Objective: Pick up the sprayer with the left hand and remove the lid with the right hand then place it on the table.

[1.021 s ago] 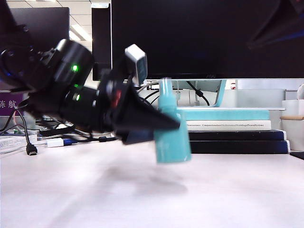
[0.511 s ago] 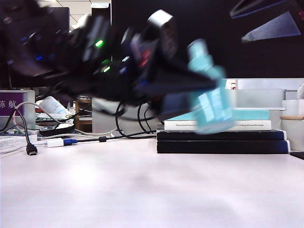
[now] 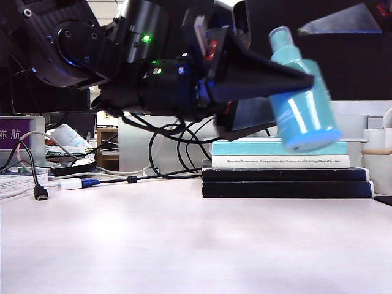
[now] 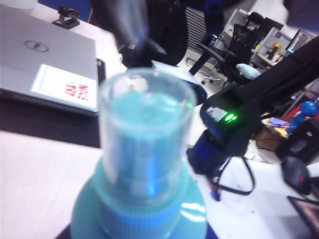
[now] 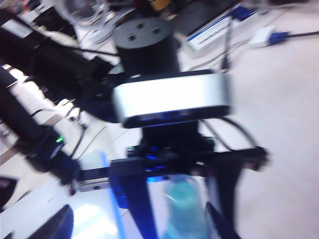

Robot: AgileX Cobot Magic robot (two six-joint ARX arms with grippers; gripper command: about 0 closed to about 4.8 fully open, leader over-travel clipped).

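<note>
**Sprayer held aloft by left gripper, lid on**

Sprayer (image 3: 303, 92), teal with white print, hangs in the air well above the table (image 3: 184, 245), over the right half of the surface and in front of the book stack at the far edge. It is tilted, its neck leaning up and to the left in the exterior view and its base toward the lower right. Nothing of it touches the table.

The lid (image 4: 145, 134), a clear cap, sits over the pump head; the left wrist view shows it in place, with the teal nozzle visible through its wall.

The left gripper (image 3: 288, 92) clamps the sprayer's body between its black wedge-shaped fingers (image 3: 269, 78), reaching in from the left side. A green light shows on the arm behind it.

The right gripper (image 3: 343, 21) appears in the exterior view only as dark finger tips near the top right corner of the picture, above the sprayer and apart from it. Its jaws stand spread, with nothing between them. The right wrist view is blurred; it shows the sprayer and the left arm's camera housing (image 5: 172, 102) from above.

Books (image 3: 288, 171) lie stacked at the far right edge of the table; cables (image 3: 73, 182) lie along the far left edge.
</note>
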